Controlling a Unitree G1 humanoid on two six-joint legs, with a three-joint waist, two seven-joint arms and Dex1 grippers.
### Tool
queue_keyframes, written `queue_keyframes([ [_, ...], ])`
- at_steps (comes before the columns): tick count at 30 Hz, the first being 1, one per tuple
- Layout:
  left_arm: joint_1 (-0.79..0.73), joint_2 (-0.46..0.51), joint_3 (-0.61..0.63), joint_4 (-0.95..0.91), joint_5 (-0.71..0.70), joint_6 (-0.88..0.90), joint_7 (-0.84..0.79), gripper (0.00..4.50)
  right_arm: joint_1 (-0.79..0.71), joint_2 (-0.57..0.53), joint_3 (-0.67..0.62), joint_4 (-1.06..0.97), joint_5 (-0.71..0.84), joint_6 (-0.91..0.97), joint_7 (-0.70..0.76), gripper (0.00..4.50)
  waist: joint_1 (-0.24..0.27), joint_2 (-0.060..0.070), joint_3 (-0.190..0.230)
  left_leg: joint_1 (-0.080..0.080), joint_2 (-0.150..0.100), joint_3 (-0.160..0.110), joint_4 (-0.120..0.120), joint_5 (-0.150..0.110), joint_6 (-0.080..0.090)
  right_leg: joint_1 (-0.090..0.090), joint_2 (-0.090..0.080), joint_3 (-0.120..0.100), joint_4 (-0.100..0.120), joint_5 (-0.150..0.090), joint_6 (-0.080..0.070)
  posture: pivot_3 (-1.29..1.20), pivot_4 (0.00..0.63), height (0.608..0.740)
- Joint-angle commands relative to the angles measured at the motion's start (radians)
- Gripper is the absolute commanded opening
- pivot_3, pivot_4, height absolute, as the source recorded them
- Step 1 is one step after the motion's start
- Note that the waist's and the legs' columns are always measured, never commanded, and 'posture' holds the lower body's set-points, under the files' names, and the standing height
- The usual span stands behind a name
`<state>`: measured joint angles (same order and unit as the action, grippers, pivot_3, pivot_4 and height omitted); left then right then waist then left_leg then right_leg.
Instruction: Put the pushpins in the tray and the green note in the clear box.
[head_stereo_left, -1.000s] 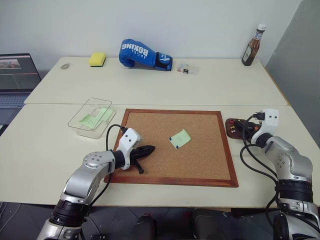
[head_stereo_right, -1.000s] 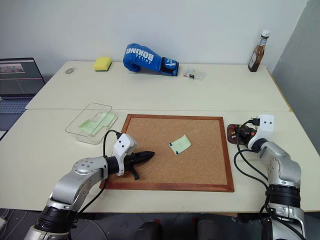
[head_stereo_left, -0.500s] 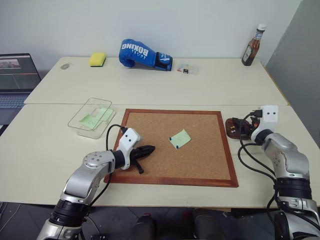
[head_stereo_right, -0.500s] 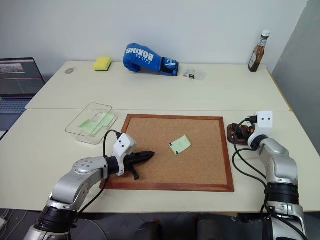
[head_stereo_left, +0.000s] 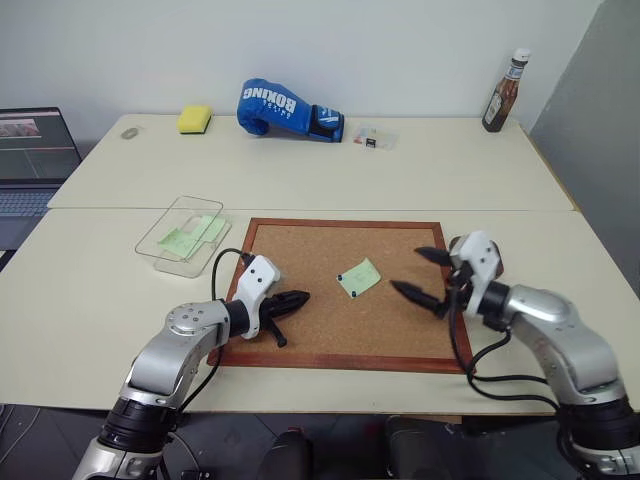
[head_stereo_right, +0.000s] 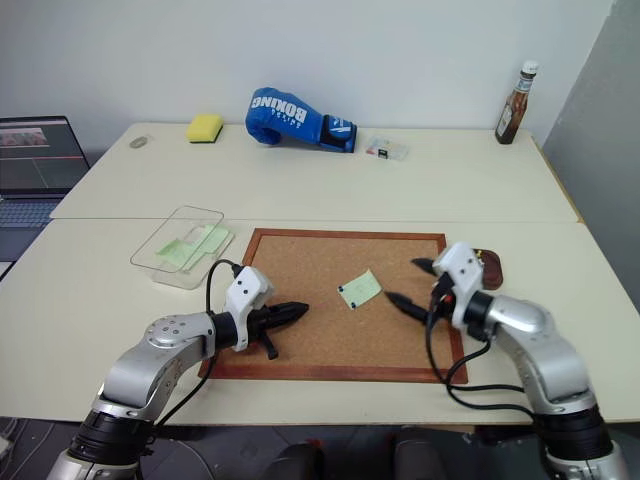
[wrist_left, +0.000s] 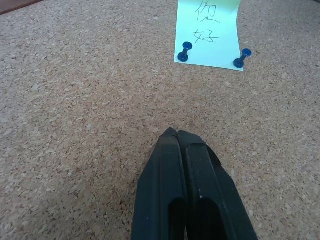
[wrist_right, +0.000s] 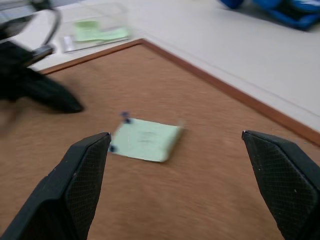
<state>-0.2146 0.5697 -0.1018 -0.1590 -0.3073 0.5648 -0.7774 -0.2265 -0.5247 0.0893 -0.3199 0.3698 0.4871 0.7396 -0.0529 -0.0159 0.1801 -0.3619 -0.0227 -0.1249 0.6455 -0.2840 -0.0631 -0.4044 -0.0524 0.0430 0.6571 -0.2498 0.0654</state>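
A wood-framed corkboard (head_stereo_left: 345, 292) lies on the near table, and the way between the two grippers and the note on it is bare cork. On the far table sit one blue boxing glove (head_stereo_left: 288, 108), one yellow sponge (head_stereo_left: 194, 118), one tiny clear case (head_stereo_left: 373, 137) and one brown sauce bottle (head_stereo_left: 504, 93); a laptop (head_stereo_left: 35, 160) stands off the left edge. One green note (head_stereo_left: 360, 277) lies near the middle of the corkboard, a pale green square with dark handwritten marks, its far edge slightly lifted. Two pushpins (wrist_left: 185, 51) with dark blue heads show along its near edge, one at each corner, both stuck through the paper. The clear box (head_stereo_left: 184, 234) sits on the table just beyond the corkboard's left far corner; it is shallow and transparent, and pale green paper already lies inside it. The tray (head_stereo_right: 490, 269), a dark brown dish, is just past the board's right edge, mostly hidden behind the right arm. The left gripper (head_stereo_left: 296, 298) hovers over the board's left part with its two black fingers pressed together, holding nothing, pointing toward the note. The right gripper (head_stereo_left: 420, 274) hangs over the board's right part with its fingers spread wide and empty, also facing the note.
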Motion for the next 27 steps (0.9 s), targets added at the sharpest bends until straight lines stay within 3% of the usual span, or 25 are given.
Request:
queue_keyframes([
  [1,0.018,0.01,-0.022,0.016,0.009,0.032,-0.01,0.0,-0.017,0.051,0.091,0.022,-0.056,-0.089,0.013,4.47,0.0,0.0,0.0,0.0,0.0,0.0,0.0,0.0,0.0,0.0,0.0,0.0,0.0,0.0,0.0,0.0,0.15,0.74],
  [7,0.01,0.014,-0.021,0.023,0.01,0.032,-0.014,0.0,-0.049,0.117,0.203,0.169,-0.15,-0.219,0.043,4.47,0.003,0.0,0.0,0.0,0.0,0.0,0.0,0.0,0.0,0.0,0.0,0.0,0.0,0.0,0.0,0.0,0.15,0.74],
  [17,0.008,0.012,-0.018,0.01,0.01,0.042,-0.011,0.0,-0.11,0.206,0.228,0.347,-0.196,-0.314,0.056,4.47,0.004,0.0,0.0,0.0,0.0,-0.001,0.0,0.0,0.0,0.0,0.0,-0.001,0.0,0.0,-0.001,0.0,0.15,0.74],
  [18,0.01,0.013,-0.017,0.009,0.01,0.042,-0.011,0.0,-0.112,0.211,0.226,0.355,-0.196,-0.317,0.058,4.1,0.004,0.0,0.0,0.0,0.0,-0.001,0.0,0.0,0.0,0.0,0.0,-0.001,0.0,0.0,-0.001,0.0,0.15,0.74],
  [27,0.015,0.016,-0.01,0.003,0.01,0.044,-0.008,0.0,-0.133,0.234,0.216,0.407,-0.211,-0.341,0.051,2.43,0.002,0.0,0.0,0.0,0.0,-0.001,0.0,0.0,0.0,0.0,0.0,-0.001,0.0,0.001,-0.001,0.0,0.15,0.74],
])
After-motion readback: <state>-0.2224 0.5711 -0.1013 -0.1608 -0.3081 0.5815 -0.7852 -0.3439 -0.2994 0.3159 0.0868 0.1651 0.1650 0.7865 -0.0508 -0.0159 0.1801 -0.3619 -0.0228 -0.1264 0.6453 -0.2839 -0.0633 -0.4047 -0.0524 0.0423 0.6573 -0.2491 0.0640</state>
